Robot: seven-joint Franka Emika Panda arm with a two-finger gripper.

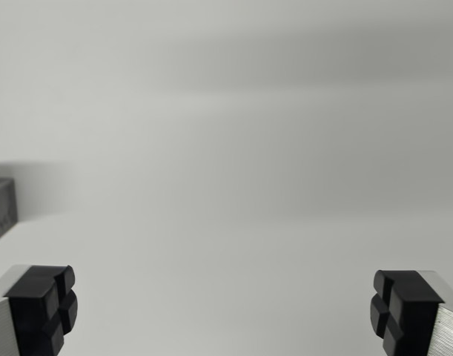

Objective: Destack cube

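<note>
Wrist view, single frame.

End effector (226, 311): released, the two fingers spread wide, one in the near-left corner and one in the near-right corner of the wrist view. Nothing sits between them. Each finger shows a brushed metal body with a black rubber pad on its inner face; left pad (44, 305), right pad (400, 308). The pads have a grooved, cross-cut surface. Both are cropped by the bottom edge of the frame.

Cube (1, 210): only a sliver visible, at the wrist view's left edge, about mid-height. It lies farther away than the left finger and is well apart from it, no contact. The face that shows is dark grey, with a thin strip of red at its lower left corner. Some marking on the face, too blurred to read. Most of the body is cut off by the frame edge, so I cannot tell whether this is one cube or a stack, nor its full shape. It rests on the desk and casts a soft shadow to its right.

Desk (233, 245): plain pale grey-white surface, matte, filling the whole frame. It is similarly pale at the far side, with faint horizontal bands of shade, out of focus.
</note>
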